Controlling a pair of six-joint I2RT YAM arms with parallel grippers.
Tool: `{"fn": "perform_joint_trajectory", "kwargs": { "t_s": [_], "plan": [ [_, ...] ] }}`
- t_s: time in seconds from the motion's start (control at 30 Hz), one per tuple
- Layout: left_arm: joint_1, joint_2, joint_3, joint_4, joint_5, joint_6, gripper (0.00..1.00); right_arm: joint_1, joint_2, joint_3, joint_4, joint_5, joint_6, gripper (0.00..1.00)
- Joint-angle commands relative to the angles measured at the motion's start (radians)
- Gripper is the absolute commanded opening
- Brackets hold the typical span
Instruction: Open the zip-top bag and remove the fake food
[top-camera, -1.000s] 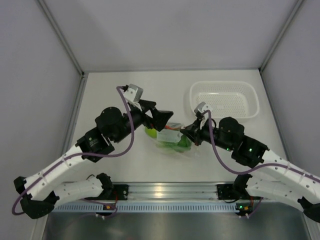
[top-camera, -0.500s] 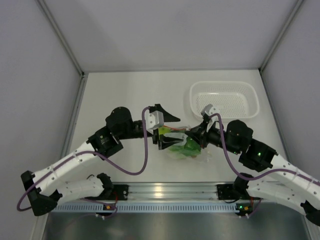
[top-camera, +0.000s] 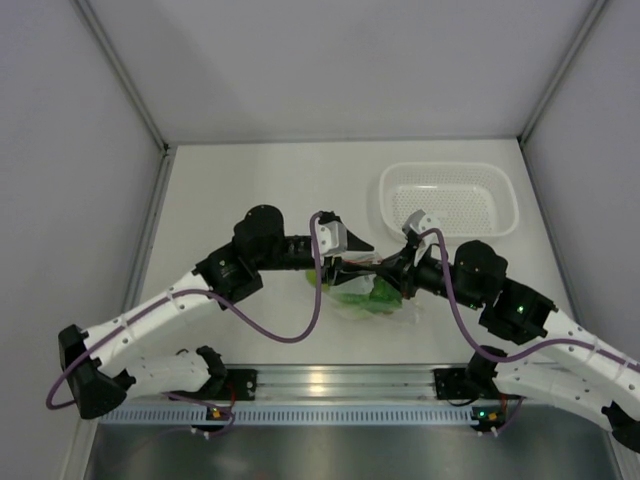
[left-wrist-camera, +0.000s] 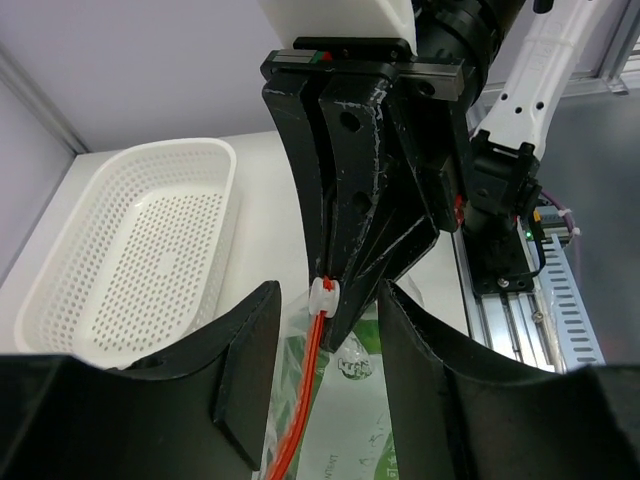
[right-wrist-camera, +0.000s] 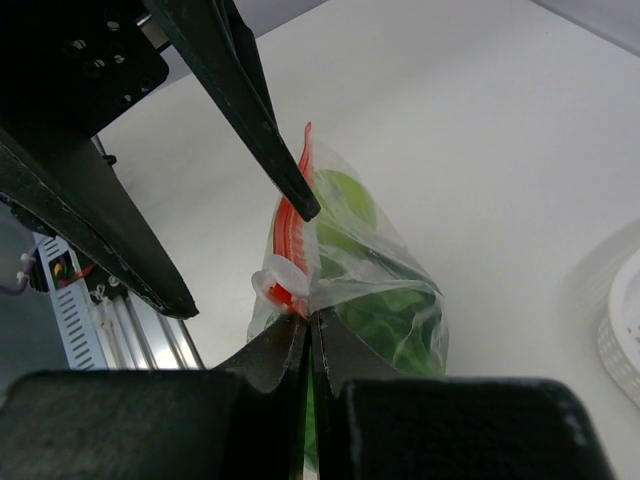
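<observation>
The zip-top bag (top-camera: 372, 296) is clear and crinkly with an orange-red zip strip (left-wrist-camera: 305, 390) and a white slider (left-wrist-camera: 322, 295). It hangs just over the table centre. My right gripper (right-wrist-camera: 308, 322) is shut on the bag's top edge right beside the slider (right-wrist-camera: 275, 280). My left gripper (left-wrist-camera: 327, 300) faces it, jaws partly apart, one finger (left-wrist-camera: 245, 370) on each side of the zip strip, not pressing it. Fake food shows through the plastic: leafy green lettuce (right-wrist-camera: 395, 315) and a lime-green fruit (right-wrist-camera: 345, 200). The two grippers meet nose to nose in the top view.
A white perforated basket (top-camera: 448, 197) stands at the back right, close behind the right arm. It also appears as the basket (left-wrist-camera: 130, 260) in the left wrist view. The aluminium rail (top-camera: 330, 382) runs along the near edge.
The left arm has swung right and in to the bag. Its jaws have narrowed from wide open to straddle the zip strip. The right gripper has kept its hold.
</observation>
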Motion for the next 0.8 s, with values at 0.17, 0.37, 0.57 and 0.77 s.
{"fn": "perform_joint_trajectory", "kwargs": {
  "t_s": [0.17,0.37,0.57,0.77],
  "plan": [
    [0.003,0.038,0.044,0.051,0.035,0.025,0.47,0.015,-0.006,0.047,0.025,-0.024,-0.015,0.00],
    [0.008,0.059,0.062,0.045,0.030,0.024,0.35,0.015,-0.005,0.033,0.049,-0.045,-0.016,0.00],
    [0.021,0.069,0.062,0.036,0.054,0.022,0.16,0.015,0.001,0.036,0.052,-0.033,-0.016,0.00],
    [0.052,0.056,0.047,0.034,0.080,0.021,0.00,0.015,0.000,0.033,0.065,-0.025,-0.015,0.00]
  ]
}}
